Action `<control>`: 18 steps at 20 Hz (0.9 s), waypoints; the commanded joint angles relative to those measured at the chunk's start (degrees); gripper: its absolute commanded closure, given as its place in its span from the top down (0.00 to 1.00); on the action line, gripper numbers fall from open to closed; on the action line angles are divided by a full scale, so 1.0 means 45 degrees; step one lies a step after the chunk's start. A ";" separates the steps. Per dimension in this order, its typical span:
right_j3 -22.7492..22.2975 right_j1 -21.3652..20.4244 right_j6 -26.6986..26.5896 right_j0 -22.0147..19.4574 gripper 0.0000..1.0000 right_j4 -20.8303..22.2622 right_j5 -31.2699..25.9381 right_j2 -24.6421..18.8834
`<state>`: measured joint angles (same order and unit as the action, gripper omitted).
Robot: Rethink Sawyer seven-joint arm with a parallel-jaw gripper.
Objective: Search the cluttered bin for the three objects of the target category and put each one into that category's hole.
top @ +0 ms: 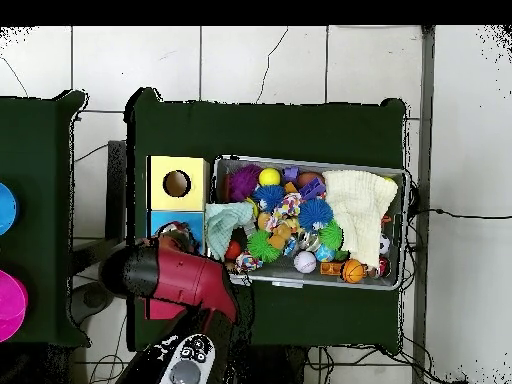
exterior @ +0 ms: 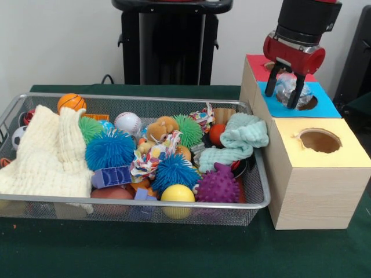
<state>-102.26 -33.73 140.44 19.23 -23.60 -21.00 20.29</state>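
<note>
- One clear plastic bottle (exterior: 287,88) between the black fingers (exterior: 273,76) of the gripper (exterior: 286,88), jaws open wide around its crumpled body.
- Hanging right over the blue-topped hole (exterior: 308,103) of the wooden box (exterior: 313,185), bottle's lower end at the cutout's rim.
- Sitting apart on the same box, yellow-topped hole (exterior: 320,141) nearer the camera, red top (exterior: 255,66) behind.
- Packed alongside, wire bin (exterior: 145,200): cream muslin cloth (exterior: 49,156), blue spiky balls (exterior: 110,149), purple spiky ball (exterior: 218,185), mint cloth (exterior: 240,139).
- Seen from overhead, red arm (top: 185,280) covering most of the red top.
</note>
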 commanded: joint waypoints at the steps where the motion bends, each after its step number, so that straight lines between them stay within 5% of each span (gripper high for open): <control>1: -0.0762 0.0400 0.1498 -0.0225 1.00 0.0034 -0.1692 -0.1408; 8: -0.0725 0.0332 0.1215 -0.0332 1.00 0.0293 -0.1919 -0.1200; 13: 0.0193 0.0668 0.1188 0.0553 1.00 0.1166 -0.1568 0.0730; 18: 0.0850 0.0121 -0.0251 -0.0101 1.00 0.2269 -0.1962 0.1367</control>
<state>-101.89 -33.30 140.45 20.94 -19.56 -21.78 23.80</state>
